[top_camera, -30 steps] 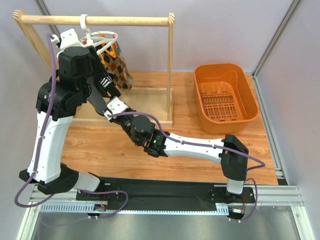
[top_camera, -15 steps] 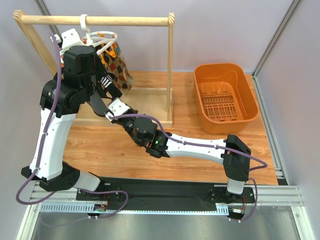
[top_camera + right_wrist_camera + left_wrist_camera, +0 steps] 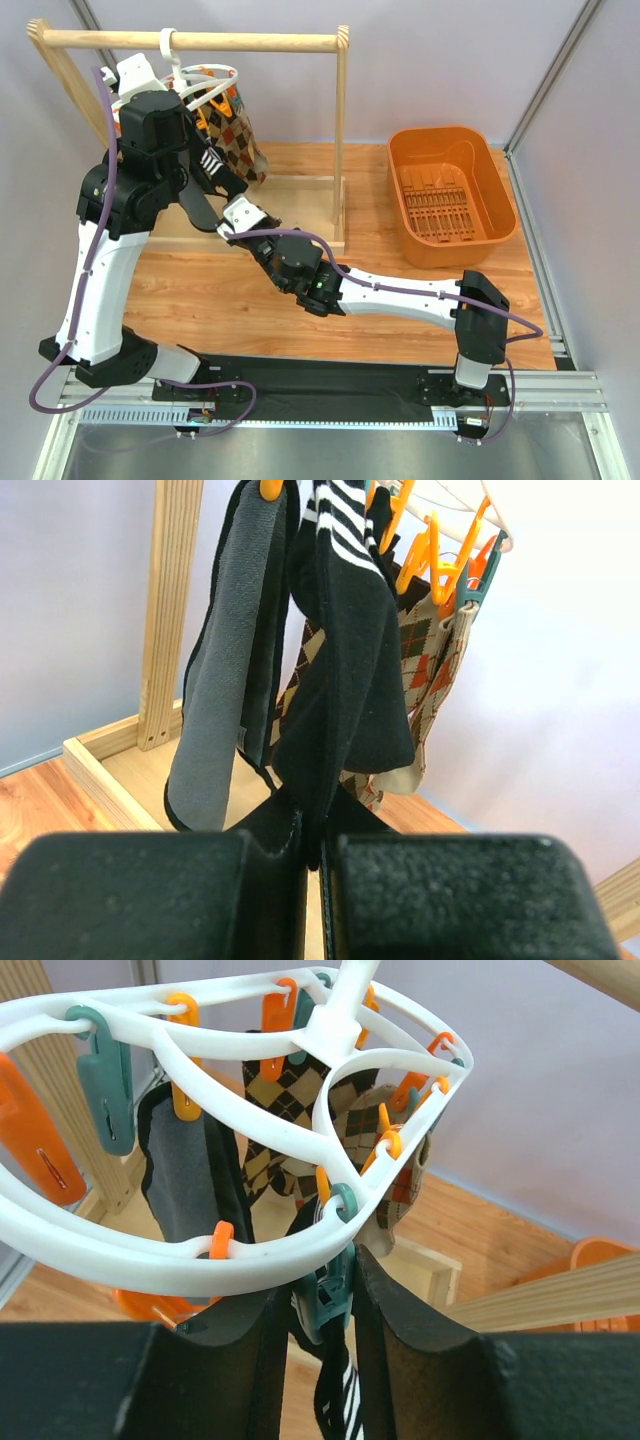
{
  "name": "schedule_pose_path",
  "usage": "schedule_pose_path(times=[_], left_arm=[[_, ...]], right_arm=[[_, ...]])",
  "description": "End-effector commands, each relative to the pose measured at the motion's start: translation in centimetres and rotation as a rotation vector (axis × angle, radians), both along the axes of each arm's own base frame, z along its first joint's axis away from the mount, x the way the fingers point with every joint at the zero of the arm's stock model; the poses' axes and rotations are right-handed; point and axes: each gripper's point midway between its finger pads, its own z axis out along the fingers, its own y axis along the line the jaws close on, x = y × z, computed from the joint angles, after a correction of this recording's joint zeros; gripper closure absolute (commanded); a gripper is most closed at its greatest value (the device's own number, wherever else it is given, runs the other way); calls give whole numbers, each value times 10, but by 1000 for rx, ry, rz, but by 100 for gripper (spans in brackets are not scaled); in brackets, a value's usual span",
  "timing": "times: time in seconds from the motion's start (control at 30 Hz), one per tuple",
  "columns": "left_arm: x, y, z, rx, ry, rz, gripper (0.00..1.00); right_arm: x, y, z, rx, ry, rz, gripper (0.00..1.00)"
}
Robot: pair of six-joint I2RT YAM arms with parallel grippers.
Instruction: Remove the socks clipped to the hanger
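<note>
**Top external.** Fixed high and behind the arm bases, tilted down and forward. Far view taking in the whole counter (image 3: 200,300), the wooden frame (image 3: 250,42) and the orange basket (image 3: 400,140).

**Left wrist.** On the left arm, looking forward and slightly down past the left claw (image 3: 322,1290). Very close, just above the rim of the hanger (image 3: 130,1255), with a teal clip (image 3: 322,1305) pinched in the foreground.

**Right wrist.** On the right arm, looking up along the right claw (image 3: 312,830). Close beneath the socks (image 3: 225,680), with the striped black sock (image 3: 345,660) nipped at its lower end.

**Overlap.** All three views show the hanger, socks and frame. Both wrist views show the striped black sock.
</note>
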Motion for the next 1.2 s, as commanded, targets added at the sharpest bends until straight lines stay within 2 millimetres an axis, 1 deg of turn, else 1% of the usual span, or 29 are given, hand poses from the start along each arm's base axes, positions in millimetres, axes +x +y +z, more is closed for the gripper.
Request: schedule_pose_path(times=[0.0,0.1,0.23,0.43,0.47,0.53,0.57,0.63,0.67,0.73,0.8,0.83,0.87,0.9,0.93,0.97,1.0,1.03,1.07,1.1,1.13,1.17], left_arm=[[-3,-2,12,-13,-43,-21,77],[-4,-2,11,-15,-43,-25,92],[-4,-3,11,-17,-42,-32,100],[-6,-3,11,-18,-46,-39,100],[-8,-2,12,-19,-50,-39,100],[-8,-3,11,-17,-50,-41,100],[-9,-3,12,-19,-54,-47,100],[-9,-4,10,-13,-51,-53,100],[-10,-3,11,-15,-54,-58,100],[-11,-5,9,-9,-52,-67,100],[-14,-4,11,-9,-58,-77,100],[-14,-5,5,-5,-48,-80,100],[-18,-5,7,-6,-59,-96,100],[-19,-6,7,-4,-64,-108,100],[-16,-9,1,-4,-65,-121,98],[-22,-9,4,-13,-85,-140,96],[-24,-10,3,-14,-96,-146,93],[-22,-11,-3,-13,-94,-153,92],[-28,-8,0,-19,-110,-153,90],[-29,-7,-1,-15,-111,-153,87],[-30,-6,-4,-9,-106,-151,86],[-33,-4,-3,-6,-111,-150,84]], right_arm=[[-7,-13,29,81,-31,-2,100],[-7,-15,29,84,-30,-4,100],[-7,-16,30,86,-27,-8,100],[-7,-21,23,90,-9,-11,100],[-8,-24,25,96,-9,-14,100],[-8,-27,20,89,-2,-20,100],[-9,-31,23,94,1,-24,100],[-9,-38,21,88,14,-35,100],[-11,-47,18,77,29,-43,100],[-7,-65,11,64,59,-100,100],[-3,-93,3,46,106,-169,100],[-1,-103,1,36,126,-192,100],[4,-124,-2,4,162,-229,100],[7,-135,-5,31,210,-247,100],[10,-146,-6,40,246,-263,100],[18,-174,-12,7,289,-313,100],[20,-186,-15,42,341,-327,100],[23,-203,-30,-8,387,-363,99],[34,-232,-27,18,409,-421,100],[38,-243,-33,23,444,-431,100],[40,-258,-45,25,497,-466,100],[50,-285,-47,52,518,-529,100]])
